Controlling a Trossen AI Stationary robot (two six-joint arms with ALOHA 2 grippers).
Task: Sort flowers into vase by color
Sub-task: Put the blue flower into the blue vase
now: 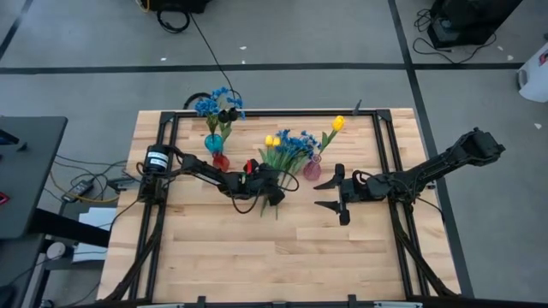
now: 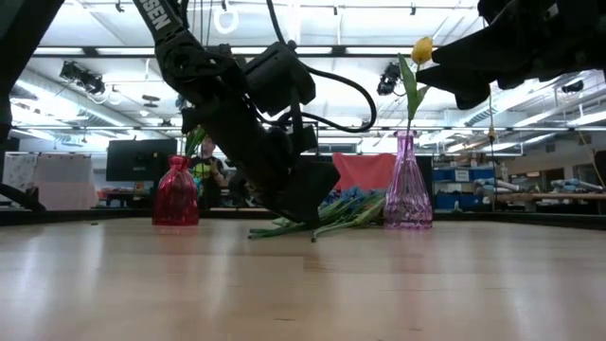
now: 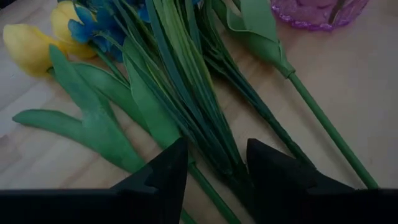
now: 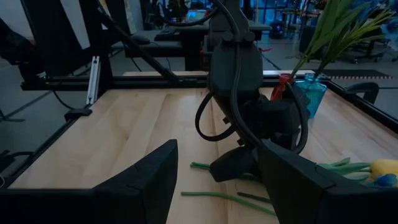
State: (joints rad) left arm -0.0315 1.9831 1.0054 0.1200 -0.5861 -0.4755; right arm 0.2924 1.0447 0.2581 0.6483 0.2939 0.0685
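L gripper (image 3: 214, 171) hung low over flowers (image 1: 287, 152) lying on table by pink vase (image 1: 312, 168); fingers apart, straddling stems running lengthwise betw. them; R gripper (image 1: 330, 195) open, waiting farther off.

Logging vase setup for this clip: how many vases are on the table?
3: a teal vase at the back left, a red vase just in front of it, and a pink vase near the centre holding one yellow tulip.
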